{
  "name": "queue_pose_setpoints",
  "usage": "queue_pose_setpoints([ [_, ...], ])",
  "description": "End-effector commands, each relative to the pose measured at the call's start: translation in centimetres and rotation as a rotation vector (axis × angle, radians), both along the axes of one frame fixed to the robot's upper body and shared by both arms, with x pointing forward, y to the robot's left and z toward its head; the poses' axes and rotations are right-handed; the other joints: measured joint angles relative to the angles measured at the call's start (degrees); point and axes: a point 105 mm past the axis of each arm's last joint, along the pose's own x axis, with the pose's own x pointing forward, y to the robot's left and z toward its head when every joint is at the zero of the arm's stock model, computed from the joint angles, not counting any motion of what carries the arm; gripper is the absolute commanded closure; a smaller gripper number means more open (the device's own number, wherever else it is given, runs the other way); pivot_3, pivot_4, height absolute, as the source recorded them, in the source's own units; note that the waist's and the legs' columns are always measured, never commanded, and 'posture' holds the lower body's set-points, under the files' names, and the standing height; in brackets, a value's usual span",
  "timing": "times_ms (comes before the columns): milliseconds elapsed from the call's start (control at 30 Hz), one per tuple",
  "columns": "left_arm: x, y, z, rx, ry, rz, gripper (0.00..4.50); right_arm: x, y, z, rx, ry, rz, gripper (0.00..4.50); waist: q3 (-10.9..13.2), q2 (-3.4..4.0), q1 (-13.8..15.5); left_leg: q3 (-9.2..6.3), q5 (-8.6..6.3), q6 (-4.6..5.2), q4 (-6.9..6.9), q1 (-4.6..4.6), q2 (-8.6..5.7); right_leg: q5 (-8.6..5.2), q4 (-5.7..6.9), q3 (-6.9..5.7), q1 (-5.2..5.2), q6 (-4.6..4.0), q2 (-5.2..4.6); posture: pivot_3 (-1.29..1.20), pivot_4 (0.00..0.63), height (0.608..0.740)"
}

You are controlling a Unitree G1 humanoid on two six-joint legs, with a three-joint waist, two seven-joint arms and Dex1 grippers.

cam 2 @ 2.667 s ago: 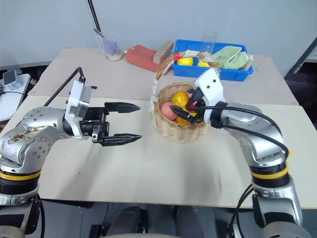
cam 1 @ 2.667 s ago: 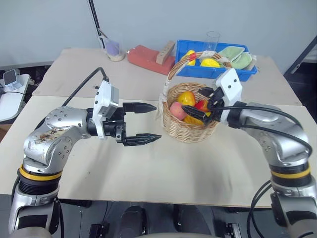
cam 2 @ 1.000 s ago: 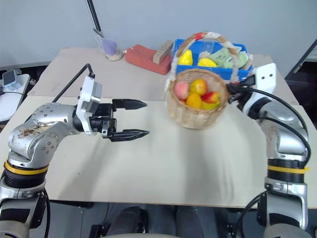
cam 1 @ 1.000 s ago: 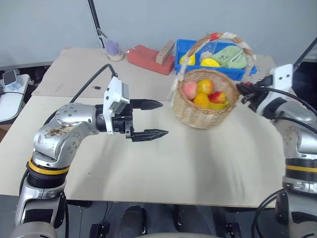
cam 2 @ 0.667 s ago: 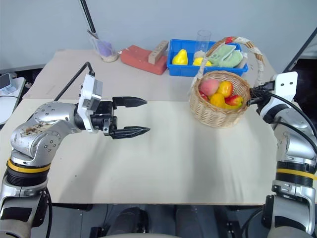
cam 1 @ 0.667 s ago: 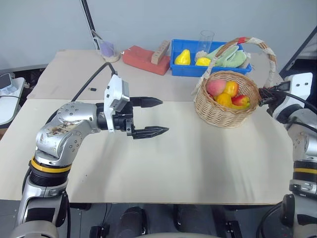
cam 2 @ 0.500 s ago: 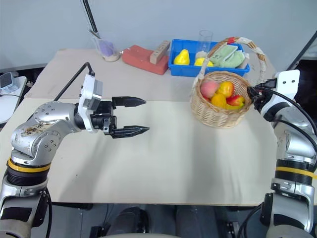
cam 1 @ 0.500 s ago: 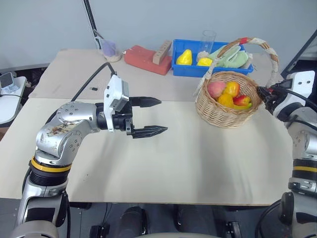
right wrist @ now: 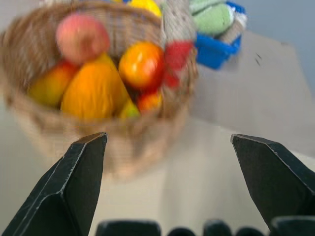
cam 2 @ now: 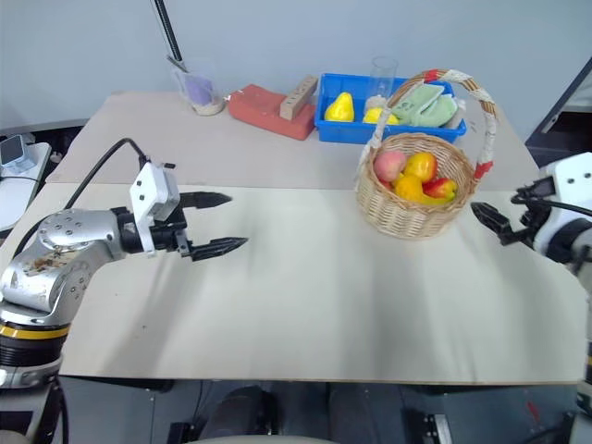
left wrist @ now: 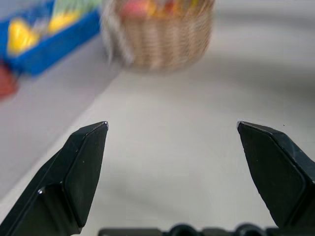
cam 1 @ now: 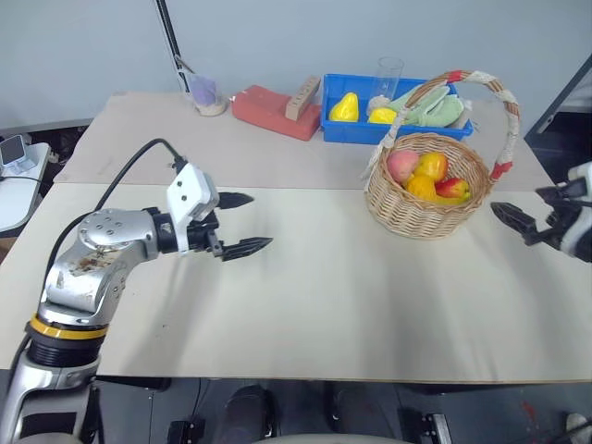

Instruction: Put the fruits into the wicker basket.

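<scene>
Left eye view — bare table (cam 1: 370,296) between wicker basket (cam 1: 425,208) and near edge.

wall (cam 1: 277,37): plain grey-blue | tables (cam 1: 370,305): two beige, butted together | floor (cam 1: 139,407): dark

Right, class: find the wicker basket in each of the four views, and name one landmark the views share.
Left eye view: wicker basket, right of centre, in front of the blue bin.
Right eye view: basket, right of centre, before the bin.
Left wrist view: basket, beyond the open left pincer.
Right wrist view: basket, close ahead of the open right pincer, fruits inside.
Shared landmark: the blue bin.
</scene>
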Motion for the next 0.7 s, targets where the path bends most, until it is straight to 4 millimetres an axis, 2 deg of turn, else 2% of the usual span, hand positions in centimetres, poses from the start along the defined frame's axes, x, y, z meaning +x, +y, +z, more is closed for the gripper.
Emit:
queue_pose_setpoints([
  [33,-0.8,3.4,1.3,0.073,-0.061,0.073,0.00,-2.3,3.9,2.5,-0.093,-0.020,0.273,0.04,0.0,0.00,-0.1,0.02,0.00,0.00,-0.01,0.03,0.11,0.00,-0.01,0.00,0.01,0.00,0.05,0.00,0.150,0.692],
  [100,-1.6,5.3,1.0,0.111,-0.032,0.110,0.00,-3.2,5.6,2.3,-0.137,0.023,0.389,0.04,0.0,0.01,-0.3,0.09,0.00,0.00,-0.01,0.06,0.27,-0.02,-0.02,-0.01,0.00,0.00,0.13,0.00,0.150,0.692],
  [167,-2.0,6.3,0.6,0.134,-0.016,0.133,0.00,-3.5,6.2,2.1,-0.150,0.051,0.434,0.04,0.0,0.00,0.1,0.16,-0.01,-0.01,-0.02,0.12,0.42,-0.27,-0.03,-0.06,0.02,0.30,0.19,0.00,0.150,0.692],
  [267,-2.2,7.7,0.7,0.137,0.002,0.180,0.00,-4.0,6.9,1.4,-0.152,0.110,0.496,0.04,0.0,0.00,1.0,0.15,0.00,-0.01,0.01,0.13,0.41,-0.30,-0.03,-0.09,0.07,0.32,0.15,0.00,0.150,0.692],
  [433,-2.4,8.0,1.1,0.128,-0.001,0.187,0.00,-4.1,7.0,1.2,-0.151,0.137,0.510,0.04,0.0,0.00,1.8,0.20,0.00,-0.01,0.04,0.10,0.38,-0.28,-0.05,-0.09,0.06,0.29,0.10,0.00,0.150,0.692],
  [700,-2.2,7.2,1.2,0.117,0.016,0.147,0.00,-4.1,7.1,1.3,-0.155,0.134,0.519,0.04,0.0,-0.01,1.7,0.24,0.00,-0.02,0.03,0.11,0.40,-0.06,-0.03,-0.09,0.03,-0.09,0.15,0.00,0.150,0.692],
])
